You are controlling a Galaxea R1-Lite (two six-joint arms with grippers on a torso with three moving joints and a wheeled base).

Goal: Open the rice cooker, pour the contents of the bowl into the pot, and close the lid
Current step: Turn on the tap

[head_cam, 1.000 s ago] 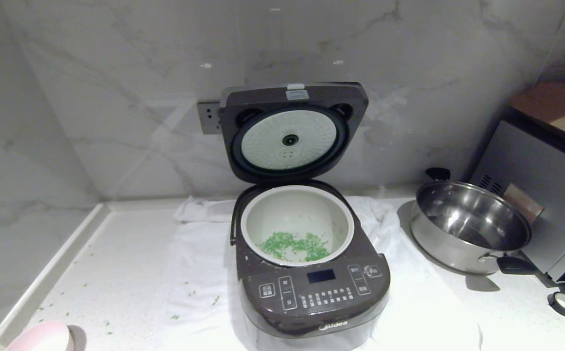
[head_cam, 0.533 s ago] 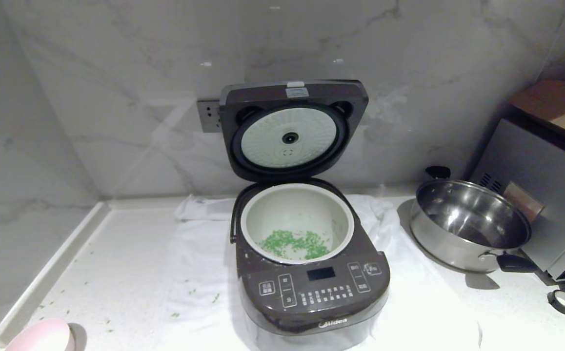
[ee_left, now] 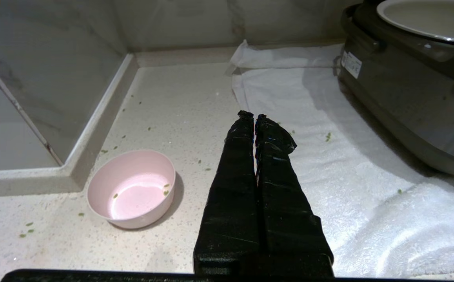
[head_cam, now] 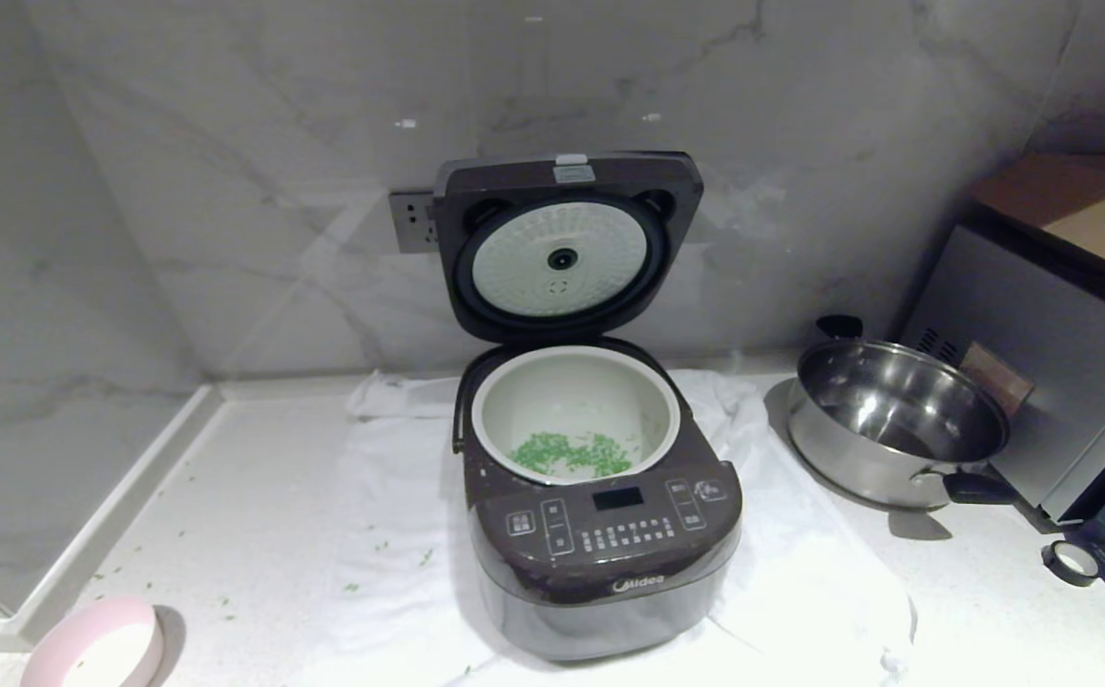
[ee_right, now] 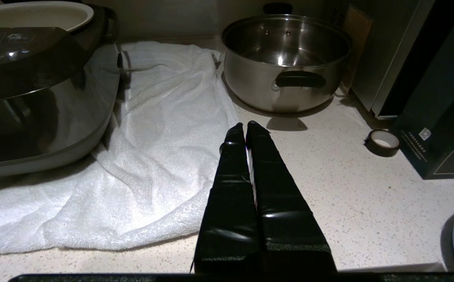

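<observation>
step in hand: honestly looks like the pour is done, greens are sitting in the pot and the lid is standing wide open, so closing it is what's left
left gripper [ee_left: 254,116]: hanging over the counter [ee_left: 180,102] left of the rice cooker [head_cam: 600,534], fingers [ee_left: 242,133] pressed together, gripping nothing
right gripper [ee_right: 246,126]: hanging over the counter on the cooker's right, fingers also pinched together and empty
bowl [head_cam: 94,649]: sitting upright well off to the cooker's front left, basically empty, just a few green specks inside
contents [head_cam: 567,456]: lying in a patch at the near side of the pot [head_cam: 576,377] floor, inside the cooker
lid [head_cam: 567,248]: tilting up and back on its hinge behind the pot, pale inner plate facing forward
how i'd do it: i'm thinking reach above the lid's top edge, push it forward and down on the middle, keep fingers clear of the rim, then press till the latch catches
risk: cooker is sitting on a white towel [head_cam: 801,592] so it could be sliding if shoved sideways
counts: one cooker, one pot, one lid, one pink bowl, one towel
farther right of the cooker: one tape roll [head_cam: 1071,563], one steel pan [head_cam: 896,429], one grey oven box [head_cam: 1068,363]
strays: a scattering of green bits on the counter left of the cooker, too small to count
</observation>
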